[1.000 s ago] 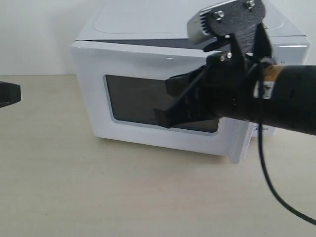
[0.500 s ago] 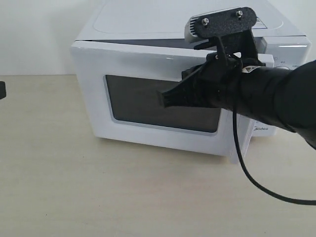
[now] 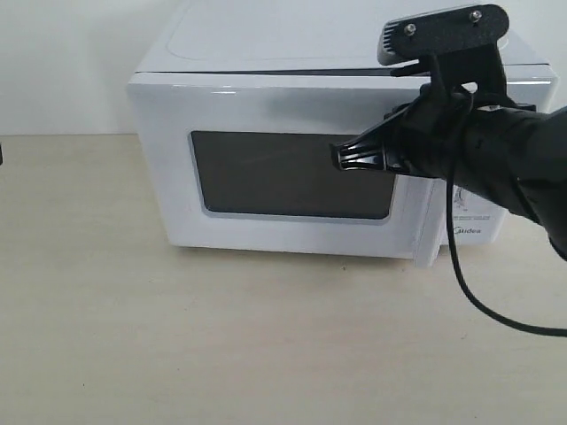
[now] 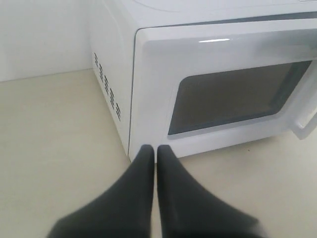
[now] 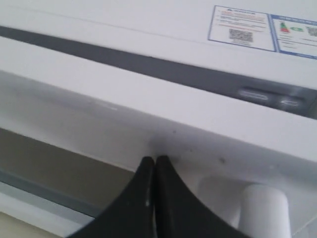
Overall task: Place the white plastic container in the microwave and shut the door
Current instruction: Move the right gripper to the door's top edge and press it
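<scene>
On the pale desk (image 3: 266, 354) stands the microwave (image 3: 266, 44), its door (image 3: 168, 177) closed or nearly so, the right tool (image 3: 340, 158) clenched empty with its tip against the door just above the dark window (image 3: 266, 173), while the left tool (image 4: 154, 151), also clenched empty, hovers well to the left of the microwave.

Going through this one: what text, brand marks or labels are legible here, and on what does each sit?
"Midea": brand mark on the microwave, right front panel.
Small label above it: too small to read.
QR-code sticker on the microwave's top: print too blurred to read.
Second sticker beside it: also unreadable.
</scene>
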